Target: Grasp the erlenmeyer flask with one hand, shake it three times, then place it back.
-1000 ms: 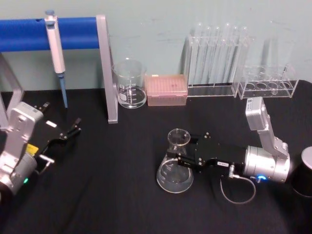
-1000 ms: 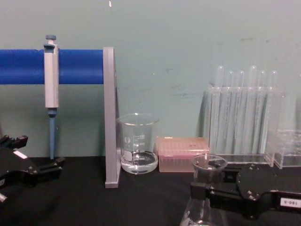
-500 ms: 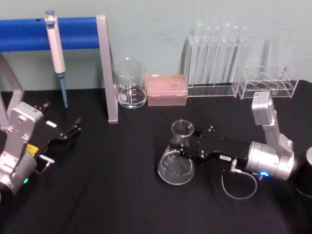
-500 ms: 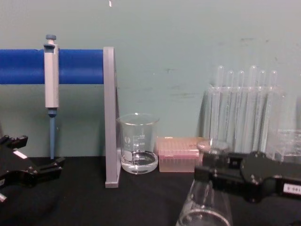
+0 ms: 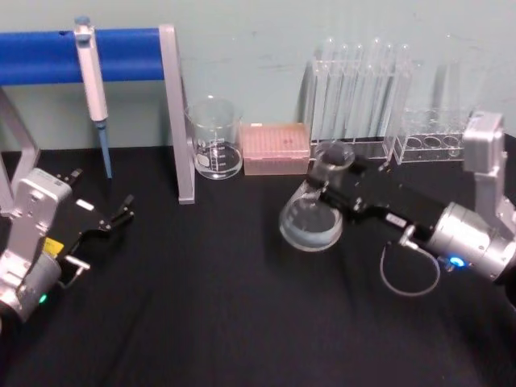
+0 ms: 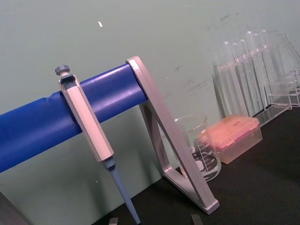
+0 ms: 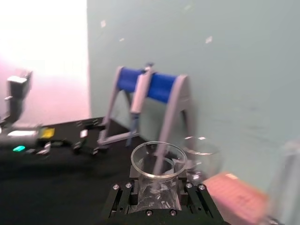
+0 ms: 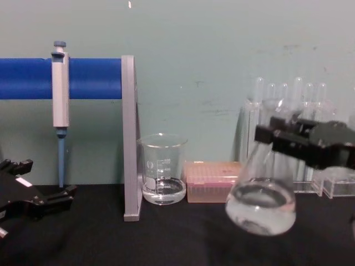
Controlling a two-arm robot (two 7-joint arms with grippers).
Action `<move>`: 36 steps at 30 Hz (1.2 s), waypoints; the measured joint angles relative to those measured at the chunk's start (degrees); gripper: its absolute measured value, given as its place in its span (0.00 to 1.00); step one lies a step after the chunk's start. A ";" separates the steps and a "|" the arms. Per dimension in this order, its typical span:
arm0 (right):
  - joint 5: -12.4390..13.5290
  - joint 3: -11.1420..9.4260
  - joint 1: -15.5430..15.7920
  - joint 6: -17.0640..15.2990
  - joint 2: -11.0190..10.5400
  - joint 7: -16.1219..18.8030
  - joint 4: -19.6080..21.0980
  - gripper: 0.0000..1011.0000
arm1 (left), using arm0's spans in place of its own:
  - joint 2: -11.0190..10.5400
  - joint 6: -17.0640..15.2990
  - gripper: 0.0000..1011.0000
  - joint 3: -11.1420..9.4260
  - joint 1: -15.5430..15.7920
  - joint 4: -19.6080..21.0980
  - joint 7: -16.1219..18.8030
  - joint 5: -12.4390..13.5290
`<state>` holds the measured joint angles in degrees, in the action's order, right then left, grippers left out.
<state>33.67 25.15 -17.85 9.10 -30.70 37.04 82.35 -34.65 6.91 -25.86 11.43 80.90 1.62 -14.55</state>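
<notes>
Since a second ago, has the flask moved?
Yes. The flask has risen off the table in the right claw: in the chest view its base now hangs beside the pink box, its neck before the test tubes. Left claw idle.

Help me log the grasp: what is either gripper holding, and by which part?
The right gripper is shut on the erlenmeyer flask, clamping its narrow neck just under the lip. The left gripper is open and holds nothing.

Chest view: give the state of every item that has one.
erlenmeyer flask: lifted off the table, tilted, clear liquid inside.
right gripper: shut on the erlenmeyer flask's neck.
left gripper: parked low at the left.
beaker: upright, a little liquid.
pipette: hanging on the blue stand.
test tubes: upright in their rack.
</notes>
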 joint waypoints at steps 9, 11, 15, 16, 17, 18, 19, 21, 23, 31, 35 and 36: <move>-1.49 -5.01 5.02 -0.62 0.87 -9.72 5.71 0.45 | 0.00 0.00 0.99 0.00 0.00 0.00 0.00 0.00; -1.82 -5.89 5.89 -0.85 1.16 -11.24 6.50 0.45 | 0.00 0.00 0.99 0.00 0.00 0.00 0.00 0.00; -2.31 -6.87 6.66 -0.99 1.48 -12.26 7.17 0.45 | 0.00 0.00 0.99 0.00 0.00 0.00 0.00 0.00; -2.49 -7.02 6.74 -1.05 1.53 -12.35 7.23 0.45 | 0.00 0.00 0.99 0.00 0.00 0.00 0.00 0.00; -2.58 -7.12 6.80 -1.10 1.59 -12.40 7.26 0.45 | 0.00 0.00 0.99 0.00 0.00 0.00 0.00 0.00; -2.67 -7.24 6.86 -1.19 1.66 -12.42 7.30 0.45 | 0.00 0.00 0.99 0.00 0.00 0.00 0.00 0.00; -2.86 -7.35 6.91 -1.34 1.80 -12.38 7.30 0.45 | 0.00 0.00 0.99 0.00 0.00 0.00 0.00 0.00; -3.00 -7.39 6.90 -1.51 1.91 -12.11 7.30 0.45 | 0.00 0.00 0.99 0.00 0.00 0.00 0.00 0.00; -3.15 -7.32 6.60 -1.64 2.05 -10.99 7.04 0.45 | 0.00 0.00 0.99 0.00 0.00 0.00 0.00 0.00; -2.77 -4.41 3.18 -0.98 2.45 -2.40 4.58 0.45 | 0.00 0.00 0.99 0.00 0.00 0.00 0.00 0.00; -1.87 -2.18 1.03 -0.24 2.61 2.41 3.32 0.45 | 0.00 0.00 0.99 0.00 0.00 0.00 0.00 0.00; -1.60 -1.62 0.53 -0.08 2.67 3.56 3.00 0.45 | 0.00 0.00 0.99 0.00 0.00 0.00 0.00 0.00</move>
<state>32.07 23.52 -17.32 9.02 -28.03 40.60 85.35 -34.65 6.91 -25.86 11.43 80.90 1.62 -14.55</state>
